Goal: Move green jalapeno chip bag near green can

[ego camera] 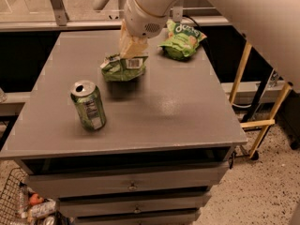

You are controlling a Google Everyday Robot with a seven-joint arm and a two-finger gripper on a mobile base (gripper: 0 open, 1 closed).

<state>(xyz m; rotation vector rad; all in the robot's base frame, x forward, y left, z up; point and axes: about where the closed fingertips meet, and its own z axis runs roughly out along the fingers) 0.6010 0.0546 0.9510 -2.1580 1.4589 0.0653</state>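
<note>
on the grey table (187, 116), which fills most of the view above a stack of drawers (133, 186), everything the task needs sits in the left half. the white arm (154, 6) comes in from the upper right and bends down over the rear of the top. behind it, near the back-right edge, lies a puffy bright green bag (182, 41), well apart from the work and no part of it.

the chip bag (119, 71) hangs just under the arm's end. a dark shadow on the table in front of it suggests it is lifted a little off the surface. its long axis runs roughly left to right, with the white barcode strip facing the camera. the can (89, 106) stands upright nearer the front-left, its opened silver top showing.

the gripper (132, 55) points down at a slant, its tan fingers (132, 43) drawn together and clamped on the top edge of the chip bag.

the relation that counts: the can lies forward and to the left of the held bag, with bare table between them. by my reading the carry should run along that diagonal and stop just short, so the dangling bag does not tip the can.
</note>
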